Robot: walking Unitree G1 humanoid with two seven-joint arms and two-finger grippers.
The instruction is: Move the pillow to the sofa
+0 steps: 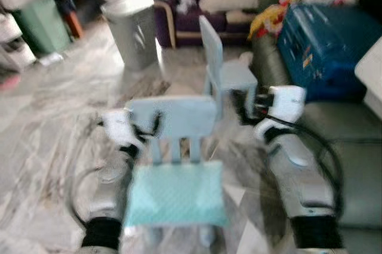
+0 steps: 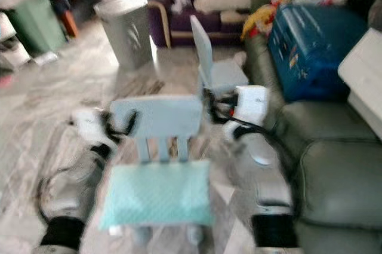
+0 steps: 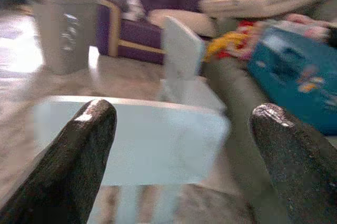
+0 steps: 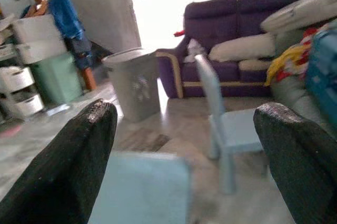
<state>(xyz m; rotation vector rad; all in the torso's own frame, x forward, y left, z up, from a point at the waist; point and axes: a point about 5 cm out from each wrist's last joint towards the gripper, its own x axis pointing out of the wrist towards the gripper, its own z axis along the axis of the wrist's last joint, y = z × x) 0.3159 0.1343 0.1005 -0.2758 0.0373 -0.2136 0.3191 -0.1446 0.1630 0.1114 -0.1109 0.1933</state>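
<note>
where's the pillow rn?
The pale teal pillow lies on the seat of the near light-blue child's chair, directly before the robot, between its two arms, with the grey sofa to the right.

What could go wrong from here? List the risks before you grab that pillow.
1. The pillow lies on the seat of a light blue chair, with the chair back standing between the left gripper and right gripper. Reaching down may knock the chair.
2. A second chair stands close ahead beside the green sofa; carrying the pillow across could bump it.
3. The head views are blurred, so any grasp aimed now is likely to be off.
</note>
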